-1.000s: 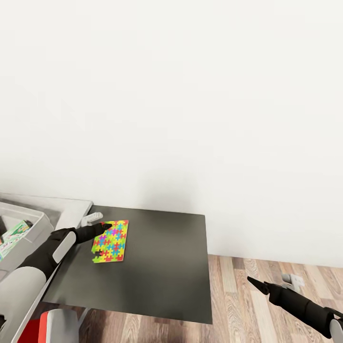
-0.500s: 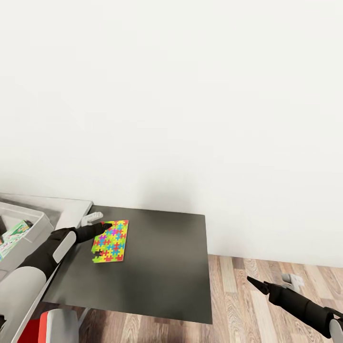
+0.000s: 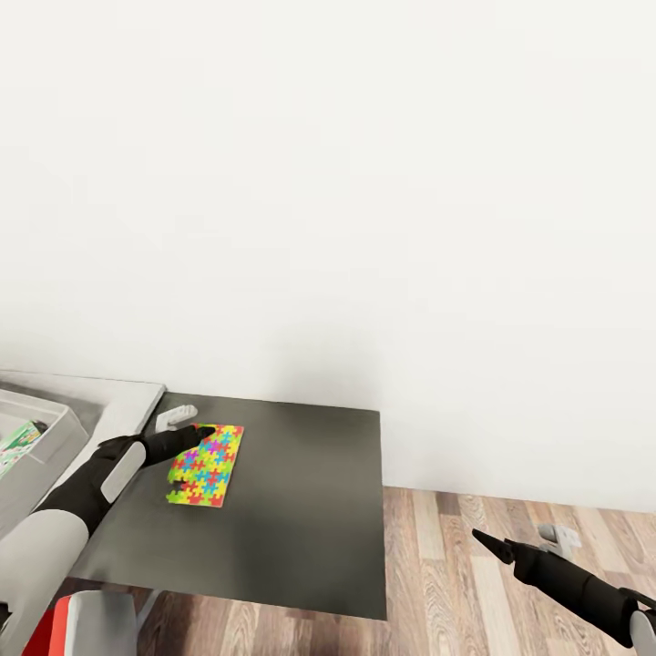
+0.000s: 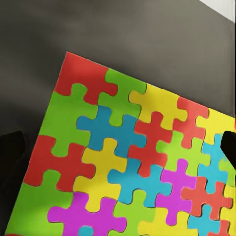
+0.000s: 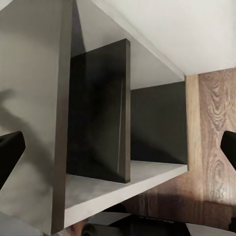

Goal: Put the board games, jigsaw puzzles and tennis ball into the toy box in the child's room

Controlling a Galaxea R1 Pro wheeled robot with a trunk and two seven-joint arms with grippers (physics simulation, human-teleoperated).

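Note:
A bright multicoloured jigsaw puzzle (image 3: 205, 465) lies flat on the dark table (image 3: 301, 510), near its back left corner. My left gripper (image 3: 199, 434) hovers at the puzzle's far edge. In the left wrist view the puzzle (image 4: 132, 157) spreads under the gripper (image 4: 118, 147), whose fingertips (image 4: 11, 150) stand wide apart, open and empty. The grey toy box (image 3: 50, 421) shows at the far left with a green board game (image 3: 16, 439) inside. My right gripper (image 3: 487, 544) hangs open over the floor, right of the table. The other toys are out of view.
A white wall rises just behind the table. A light grey desk (image 3: 128, 401) carrying the toy box adjoins the dark table on the left. Wooden floor (image 3: 510, 519) lies to the right. The right wrist view looks at grey and dark desk panels (image 5: 101, 113).
The whole picture has shifted a little to the left, so the camera has moved. Both arms keep their places in the picture. The puzzle looks slightly turned on the table.

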